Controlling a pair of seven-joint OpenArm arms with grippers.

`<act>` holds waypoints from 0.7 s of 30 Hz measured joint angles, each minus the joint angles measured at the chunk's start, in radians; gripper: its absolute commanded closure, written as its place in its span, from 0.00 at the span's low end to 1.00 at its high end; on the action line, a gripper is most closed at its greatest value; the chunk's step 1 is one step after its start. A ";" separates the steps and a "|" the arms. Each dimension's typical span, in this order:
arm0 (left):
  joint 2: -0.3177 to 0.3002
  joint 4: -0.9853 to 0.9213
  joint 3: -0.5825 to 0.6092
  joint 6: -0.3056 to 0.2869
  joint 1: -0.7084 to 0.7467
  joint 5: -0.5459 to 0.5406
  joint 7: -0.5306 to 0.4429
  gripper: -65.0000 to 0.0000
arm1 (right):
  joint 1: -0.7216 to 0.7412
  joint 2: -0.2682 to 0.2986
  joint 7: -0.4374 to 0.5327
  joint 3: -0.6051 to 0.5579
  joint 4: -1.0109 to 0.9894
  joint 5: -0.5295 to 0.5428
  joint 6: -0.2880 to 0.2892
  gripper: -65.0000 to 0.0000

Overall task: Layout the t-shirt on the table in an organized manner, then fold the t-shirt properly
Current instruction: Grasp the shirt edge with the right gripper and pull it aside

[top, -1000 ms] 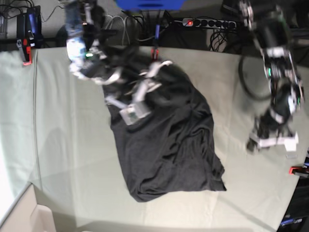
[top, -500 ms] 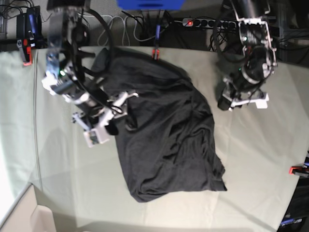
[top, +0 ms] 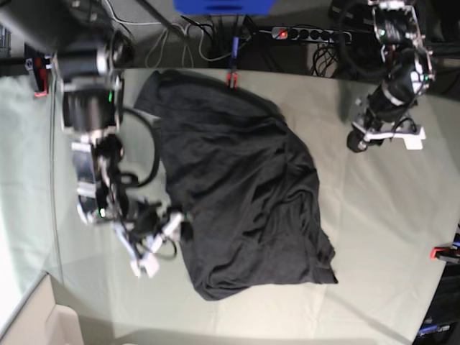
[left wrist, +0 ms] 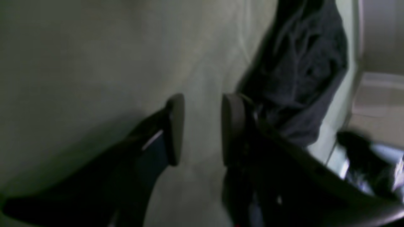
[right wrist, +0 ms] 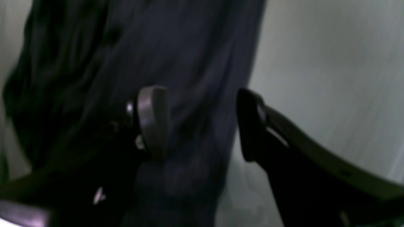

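- The table (top: 374,237) (largest item): far edge partly blocked by both arms.
- The t-shirt (top: 237,194): dark crumpled heap at table centre, long axis running far-left to near-right; sleeves and any print indistinguishable.
- Right gripper (right wrist: 202,126): jaws apart, empty, over the shirt's edge.
- Left gripper (left wrist: 202,129): jaws parted, empty, above bare cloth, well apart from the shirt.

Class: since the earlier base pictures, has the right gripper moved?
Yes. The right gripper travelled away from the red clamp at the table's far edge, down the t-shirt's side.
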 measured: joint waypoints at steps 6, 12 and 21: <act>-0.015 0.153 -0.069 -0.005 0.133 -0.006 0.000 0.69 | 0.099 0.023 0.180 0.000 -0.286 -0.006 -0.003 0.47; 0.024 0.167 -0.180 -0.007 0.145 -0.009 0.004 0.69 | 0.087 -0.013 0.244 0.000 -0.365 -0.007 -0.006 0.47; 0.024 0.167 -0.184 -0.007 0.124 -0.010 0.005 0.70 | 0.056 -0.077 0.290 -0.104 -0.360 0.004 -0.007 0.58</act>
